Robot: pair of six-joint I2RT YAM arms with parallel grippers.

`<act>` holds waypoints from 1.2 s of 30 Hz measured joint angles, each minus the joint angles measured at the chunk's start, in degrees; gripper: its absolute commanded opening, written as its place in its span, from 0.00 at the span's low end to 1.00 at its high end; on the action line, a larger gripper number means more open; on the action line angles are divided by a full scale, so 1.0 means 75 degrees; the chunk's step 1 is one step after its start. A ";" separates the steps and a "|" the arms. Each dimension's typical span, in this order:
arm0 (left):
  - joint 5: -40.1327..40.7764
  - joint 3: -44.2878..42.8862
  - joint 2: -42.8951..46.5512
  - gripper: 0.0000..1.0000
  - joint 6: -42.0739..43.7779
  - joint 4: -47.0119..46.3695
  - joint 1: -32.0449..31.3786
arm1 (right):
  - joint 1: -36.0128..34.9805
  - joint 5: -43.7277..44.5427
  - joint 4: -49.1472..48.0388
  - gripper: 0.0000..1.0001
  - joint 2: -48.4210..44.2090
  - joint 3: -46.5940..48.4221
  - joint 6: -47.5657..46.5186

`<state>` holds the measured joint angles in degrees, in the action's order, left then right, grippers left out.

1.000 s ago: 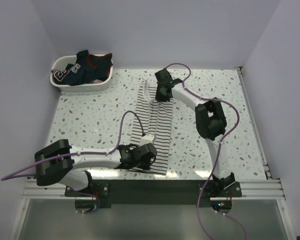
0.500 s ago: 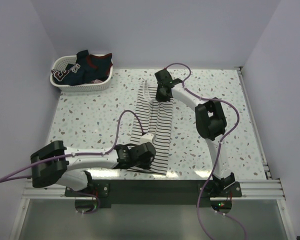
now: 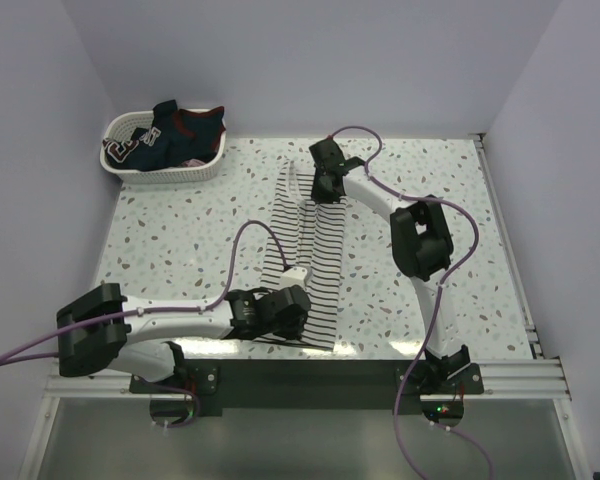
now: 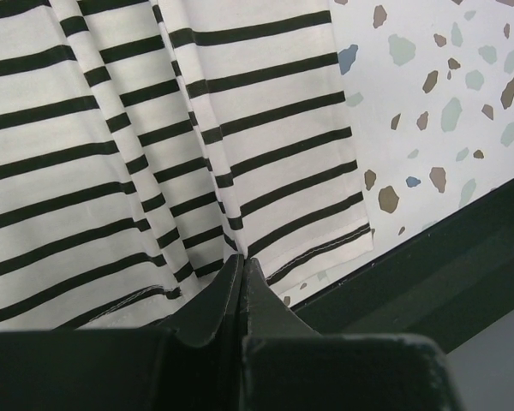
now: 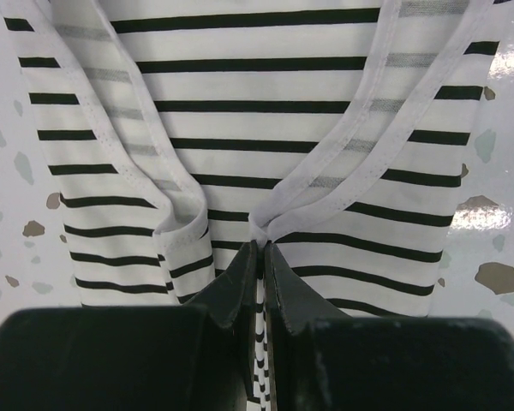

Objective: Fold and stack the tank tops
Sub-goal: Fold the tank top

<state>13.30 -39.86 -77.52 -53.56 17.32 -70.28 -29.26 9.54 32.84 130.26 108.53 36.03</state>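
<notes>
The white tank top with thin dark stripes [image 3: 307, 250] lies stretched lengthways down the middle of the table. My left gripper [image 3: 285, 312] is shut on its hem near the table's front edge; the pinched fold shows in the left wrist view [image 4: 240, 248]. My right gripper [image 3: 323, 186] is shut on the neckline trim at the far end, seen in the right wrist view [image 5: 261, 229]. The striped cloth [image 5: 265, 103] spreads beyond my right fingers [image 5: 236, 278]. The dark navy tank top with red trim [image 3: 175, 130] lies in the basket.
A white basket [image 3: 165, 170] stands at the far left corner and holds the navy top and other cloth. The dark front rail [image 4: 445, 265] runs just past the hem. Purple cables loop over both arms. A raised edge [image 3: 505, 240] borders the table's right side.
The left arm's elbow has swung further left and down; its gripper stays at the hem. The right gripper and the striped top have barely moved.
</notes>
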 measured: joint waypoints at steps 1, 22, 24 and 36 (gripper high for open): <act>0.0003 0.0000 0.0012 0.00 -0.0012 0.0003 0.0000 | 0.0000 0.0000 -0.0012 0.00 0.0000 0.0000 0.0000; 0.0009 0.0047 0.0224 0.00 -0.0131 0.0154 -0.0047 | -0.0323 0.0000 -0.0038 0.00 0.0087 0.0315 0.0012; 0.0009 0.0052 0.0224 0.00 -0.0137 0.0166 -0.0047 | -0.0335 0.0000 -0.0041 0.00 0.0172 0.0367 0.0012; 0.0064 0.0026 0.0227 0.42 -0.0207 0.0318 -0.0047 | -0.0344 -0.0061 -0.0047 0.39 0.0452 0.0446 0.0122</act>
<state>13.78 -39.66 -75.81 -55.11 19.70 -70.63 -31.83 9.08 32.49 133.64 111.87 36.95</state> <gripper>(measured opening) 0.332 0.308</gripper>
